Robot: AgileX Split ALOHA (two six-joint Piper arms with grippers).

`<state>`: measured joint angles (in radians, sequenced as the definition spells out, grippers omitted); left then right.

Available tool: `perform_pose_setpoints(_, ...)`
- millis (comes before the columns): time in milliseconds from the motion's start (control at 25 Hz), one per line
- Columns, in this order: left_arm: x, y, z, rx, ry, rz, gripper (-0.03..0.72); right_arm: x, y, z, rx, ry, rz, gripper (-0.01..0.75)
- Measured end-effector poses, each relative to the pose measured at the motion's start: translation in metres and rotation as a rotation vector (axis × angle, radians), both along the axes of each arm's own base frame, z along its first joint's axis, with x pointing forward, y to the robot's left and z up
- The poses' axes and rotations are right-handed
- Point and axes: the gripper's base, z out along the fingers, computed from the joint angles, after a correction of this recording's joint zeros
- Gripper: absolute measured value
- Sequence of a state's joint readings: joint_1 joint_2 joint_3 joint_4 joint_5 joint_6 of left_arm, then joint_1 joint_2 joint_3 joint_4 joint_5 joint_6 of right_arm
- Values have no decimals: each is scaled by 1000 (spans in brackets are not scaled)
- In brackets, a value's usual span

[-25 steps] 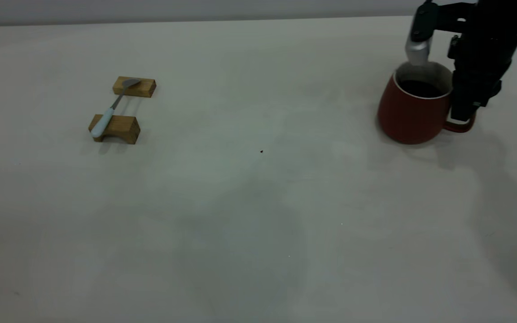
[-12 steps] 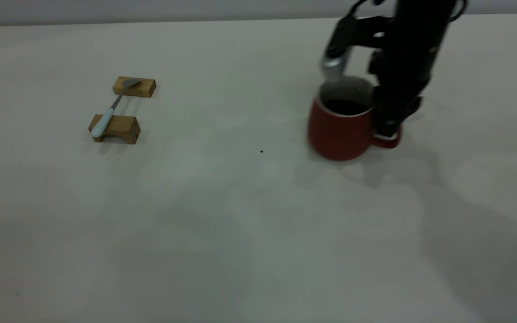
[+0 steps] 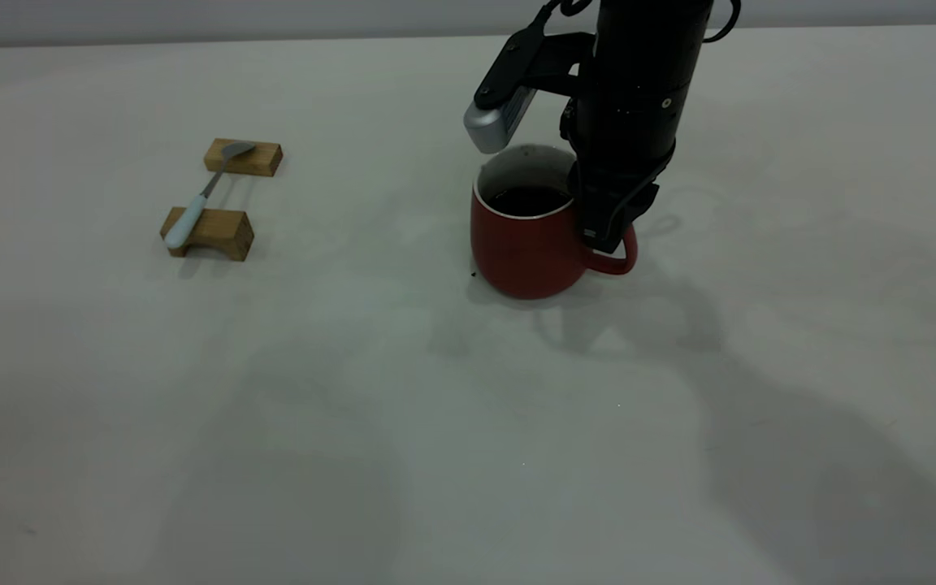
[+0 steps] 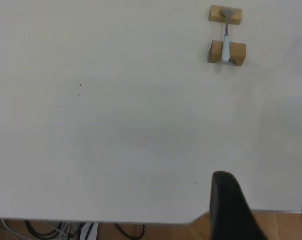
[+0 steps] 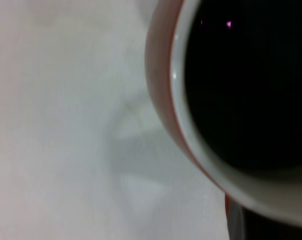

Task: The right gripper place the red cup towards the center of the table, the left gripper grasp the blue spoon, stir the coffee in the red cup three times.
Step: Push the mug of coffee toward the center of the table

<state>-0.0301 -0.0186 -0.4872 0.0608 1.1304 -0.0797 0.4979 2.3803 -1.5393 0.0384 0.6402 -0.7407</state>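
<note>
Red cup (image 3: 526,244): squat dark-red mug, white inside, held upright just above the worktop (image 3: 435,422); loop handle turned away from the spoon's side. Holds the coffee (image 3: 528,200), dark and nearly black (the right wrist view shows it filling the bowl below the white rim).

Right hand (image 3: 608,236): black, pointing straight down just beside the cup, its fingers closed on the cup's handle; silver-grey camera box above the cup's rim.

Blue spoon (image 3: 201,198): well apart from the cup, lying bridged across two wooden blocks (image 3: 224,195), pale handle on the block farther from the worktop's back edge, metal bowl on the other.

Left hand (image 4: 263,210): seen only in its own wrist view, two dark fingers spread apart with nothing between them, well apart from the spoon and the cup.
</note>
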Motion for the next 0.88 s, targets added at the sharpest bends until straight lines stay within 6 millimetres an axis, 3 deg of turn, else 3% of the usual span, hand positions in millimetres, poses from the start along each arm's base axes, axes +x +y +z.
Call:
perform_pose_setpoints(720,0,0,0,0,0,0,426,1,22,-5,137,-71,-92,170)
perform_pose_setpoints(800,0,0,0,0,0,0,426,1,23,-5,148,-69,-105,200)
perform_pose_setpoints(880,0,0,0,0,0,0,426,2,23,-5,160,-73,-120,278)
